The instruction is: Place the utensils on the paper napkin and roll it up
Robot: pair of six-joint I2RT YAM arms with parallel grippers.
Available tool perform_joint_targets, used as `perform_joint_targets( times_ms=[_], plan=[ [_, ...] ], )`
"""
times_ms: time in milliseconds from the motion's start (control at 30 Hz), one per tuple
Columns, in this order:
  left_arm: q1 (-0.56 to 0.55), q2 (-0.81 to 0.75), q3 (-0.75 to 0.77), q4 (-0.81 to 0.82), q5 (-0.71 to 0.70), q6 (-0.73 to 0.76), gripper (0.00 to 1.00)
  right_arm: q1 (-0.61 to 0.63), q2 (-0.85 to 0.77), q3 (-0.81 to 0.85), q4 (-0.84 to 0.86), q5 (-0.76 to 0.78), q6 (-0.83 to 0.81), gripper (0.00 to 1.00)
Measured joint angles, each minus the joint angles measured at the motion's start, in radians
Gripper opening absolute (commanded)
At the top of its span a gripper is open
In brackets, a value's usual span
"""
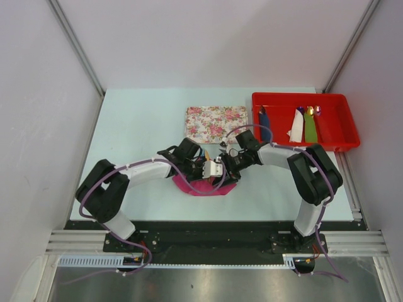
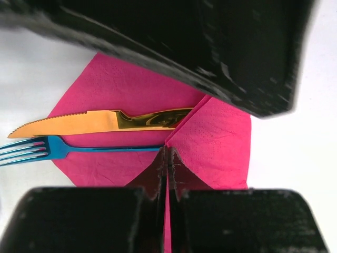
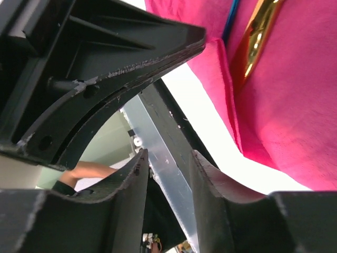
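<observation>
Magenta napkin (image 2: pixel 105 89): lying mostly flat under knife (image 2: pixel 100 121) and fork (image 2: pixel 79 150).
Left gripper (image 2: pixel 167 163): clamping napkin fold.
Right gripper (image 3: pixel 168 179): half open, empty.

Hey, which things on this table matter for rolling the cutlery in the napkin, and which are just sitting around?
For the job: shiny gold knife, dark blue metal fork, thin magenta paper napkin.
Just lying about: rectangular floral-patterned tray, red plastic bin, and in it a blue rolled bundle, a white rolled bundle, a green rolled bundle.
</observation>
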Motion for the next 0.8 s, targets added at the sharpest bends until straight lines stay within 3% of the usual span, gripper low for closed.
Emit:
perform_joint_targets(
  times_ms=[400, 567, 800],
  plan=[
    [0.0, 0.019, 0.013, -0.007, -0.022, -0.014, 0.0, 0.038, 0.073, 0.029, -0.008, 0.06, -0.01, 0.3],
    [0.0, 0.019, 0.013, -0.008, -0.022, -0.025, 0.06, 0.04, 0.11, 0.044, -0.027, 0.108, -0.033, 0.23],
    [0.03, 0.019, 0.036, -0.046, -0.003, -0.094, 0.04, 0.047, 0.151, 0.076, -0.058, 0.166, -0.069, 0.24]
  ],
)
